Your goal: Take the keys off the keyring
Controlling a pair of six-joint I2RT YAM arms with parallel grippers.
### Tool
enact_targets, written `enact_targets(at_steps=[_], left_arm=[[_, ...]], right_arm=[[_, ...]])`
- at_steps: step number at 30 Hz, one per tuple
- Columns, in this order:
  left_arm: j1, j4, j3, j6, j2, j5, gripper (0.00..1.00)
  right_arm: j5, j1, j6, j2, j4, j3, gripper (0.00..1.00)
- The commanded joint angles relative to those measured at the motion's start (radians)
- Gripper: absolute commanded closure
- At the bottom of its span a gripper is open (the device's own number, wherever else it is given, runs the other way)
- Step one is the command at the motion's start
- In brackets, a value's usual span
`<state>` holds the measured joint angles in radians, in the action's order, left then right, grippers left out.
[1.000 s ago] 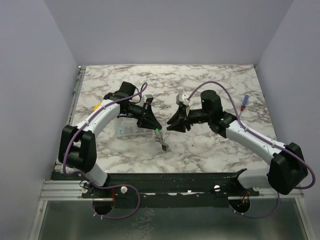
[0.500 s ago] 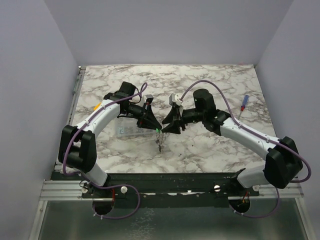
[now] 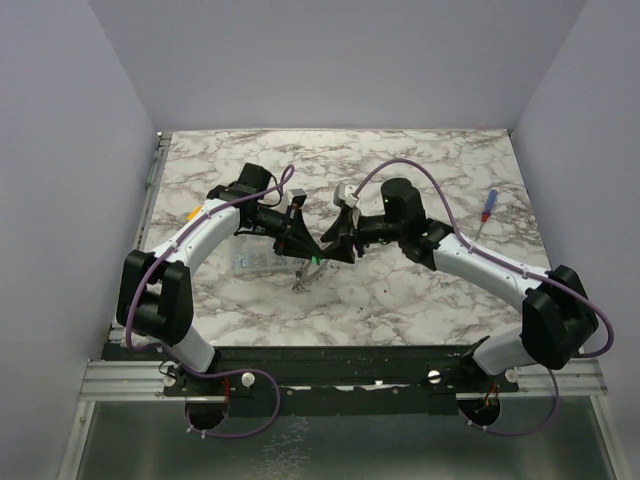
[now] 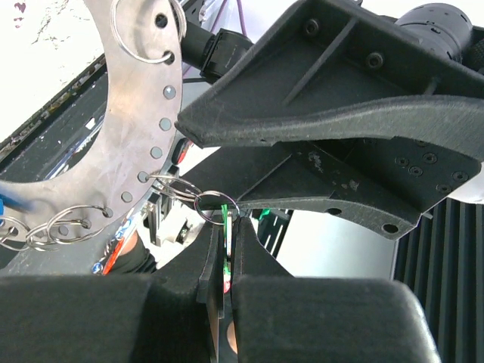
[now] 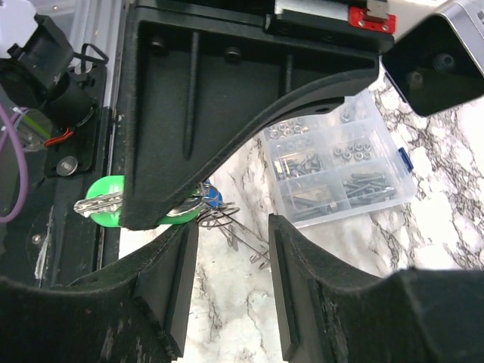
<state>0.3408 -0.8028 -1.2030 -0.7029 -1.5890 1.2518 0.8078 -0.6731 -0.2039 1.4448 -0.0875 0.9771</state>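
left tool: pinched narrow on the green key, gripping it edge-on. The green head sticks out at the left of the right-wrist view, silver blade pointing further left. In the left-wrist view only a thin green sliver shows between the pads.

right tool: partly spread, nothing between its fingers. The bench and some wire rings show through the gap. It sits right up against the left tool; from above the two meet nose to nose at frame centre. In the left-wrist view its fingers fill the upper right, tips at the keyring's edge. Can't tell if they touch.

keyring: grey perforated plate, arcing from the top of the left-wrist frame down to the lower left. split rings are threaded through its holes; one sits just above the left tool's fingertips. From above it's only a small dark cluster hanging below the tools, and I can't tell if the low end touches the bench.

blue key: head peeks out beside the left tool's finger, mid-frame in the right-wrist view. What look like plain keys dangle below it.

clear parts box: on the bench, right half of the right-wrist frame, compartments full of small hardware.

screwdriver: right side of the bench, well apart from both tools.
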Motion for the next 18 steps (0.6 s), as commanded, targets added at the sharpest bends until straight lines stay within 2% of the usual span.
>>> enact_targets(at_steps=[1, 6, 12, 15, 18], left_arm=[[0.003, 0.000, -0.013, -0.004, 0.031, 0.032, 1.00], [0.003, 0.000, -0.019, -0.003, 0.026, 0.032, 1.00], [0.004, 0.000, -0.020, -0.001, 0.024, 0.032, 1.00], [0.005, 0.000, -0.018, -0.001, 0.024, 0.033, 1.00], [0.004, 0.001, -0.012, -0.001, 0.028, 0.033, 1.00]], right_arm=[[-0.042, -0.005, 0.043, 0.024, -0.055, 0.031, 0.50], [0.034, -0.005, 0.044, 0.029, -0.046, 0.031, 0.44], [0.027, -0.006, 0.034, 0.030, -0.040, 0.038, 0.44], [-0.042, -0.006, 0.033, 0.031, -0.044, 0.038, 0.49], [-0.113, -0.005, 0.030, 0.022, -0.043, 0.027, 0.61]])
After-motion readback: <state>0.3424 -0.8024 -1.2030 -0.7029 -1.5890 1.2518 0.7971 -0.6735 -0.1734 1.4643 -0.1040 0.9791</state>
